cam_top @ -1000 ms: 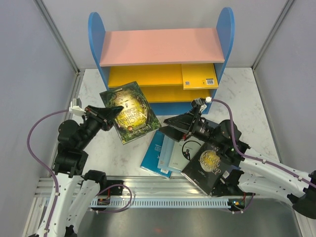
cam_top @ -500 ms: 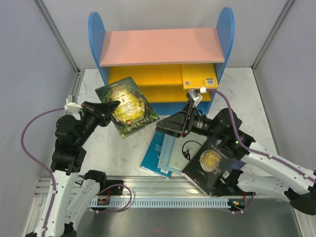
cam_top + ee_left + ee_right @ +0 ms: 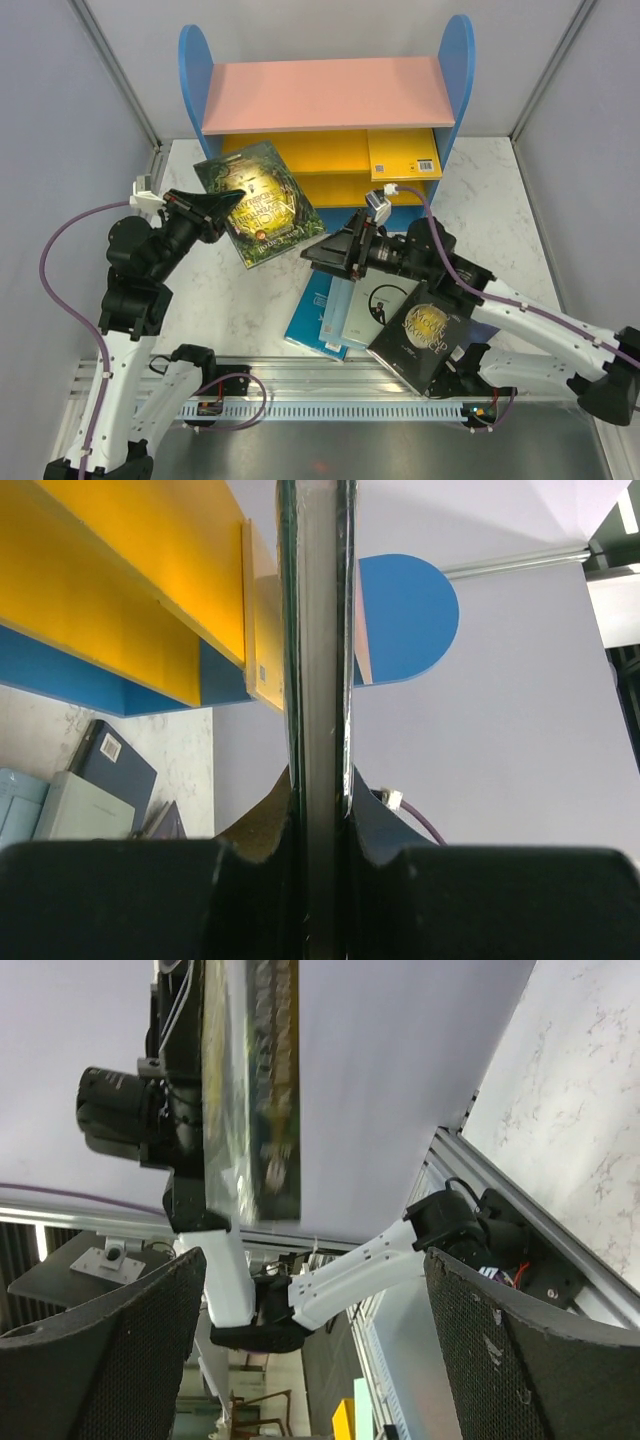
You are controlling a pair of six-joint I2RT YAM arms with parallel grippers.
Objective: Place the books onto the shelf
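Gripping a green book (image 3: 258, 205) near the shelf (image 3: 320, 95), the left jaws are closed. The right jaws are wide open, empty.

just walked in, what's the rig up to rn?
The left gripper has its jaws shut on a dark green book, holding it in the air in front of the shelf. The right gripper sits beside that book with jaws wide open, holding nothing. One yellow book is already on the shelf's right side; the other books lie in a pile on the table by the right arm.
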